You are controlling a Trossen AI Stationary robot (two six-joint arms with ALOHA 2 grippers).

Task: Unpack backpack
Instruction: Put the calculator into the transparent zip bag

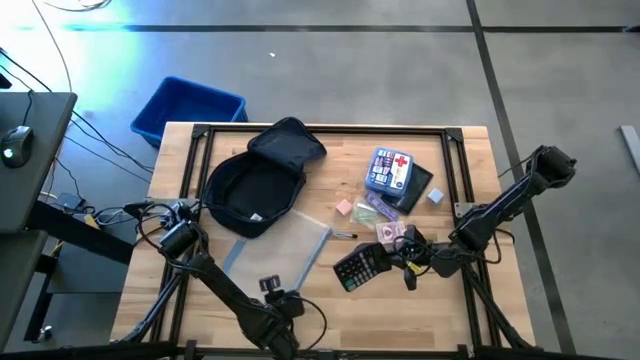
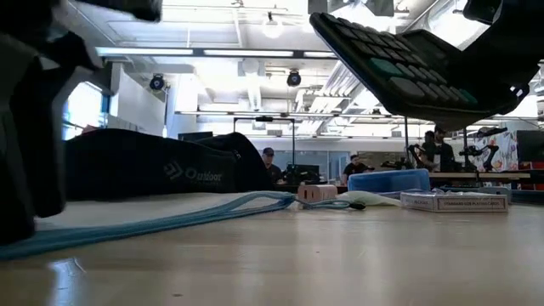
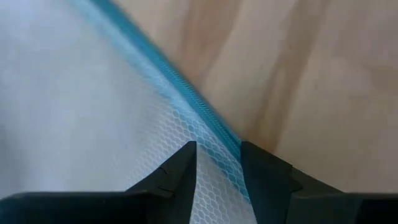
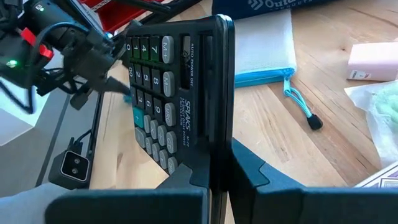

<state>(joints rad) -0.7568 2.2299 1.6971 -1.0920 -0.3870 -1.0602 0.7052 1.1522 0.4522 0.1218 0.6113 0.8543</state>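
The backpack [image 1: 258, 180] lay unzipped on the desk's far left part. The right gripper [image 1: 392, 262], right of the desk's centre, clamped a black calculator [image 1: 362, 266] by its edge and held it tilted above the wood. The left gripper [image 3: 217, 171], near the front edge, hung over a blue-trimmed mesh pouch [image 1: 285, 247], its fingers [image 3: 180, 171] apparently slightly parted around the trim.

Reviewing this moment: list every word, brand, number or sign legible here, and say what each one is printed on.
"Outdoor", white, beside a chevron logo: side of the dark navy fabric backpack.
"SPARCO": face of the black desk calculator clamped in the right tool; the smaller print beside it includes "AUTO POWER".
"7", "4", "1": its black keys.
Red cross sign: lid of the small blue first-aid kit; its other print is too small.
Flat white box: print blurred.
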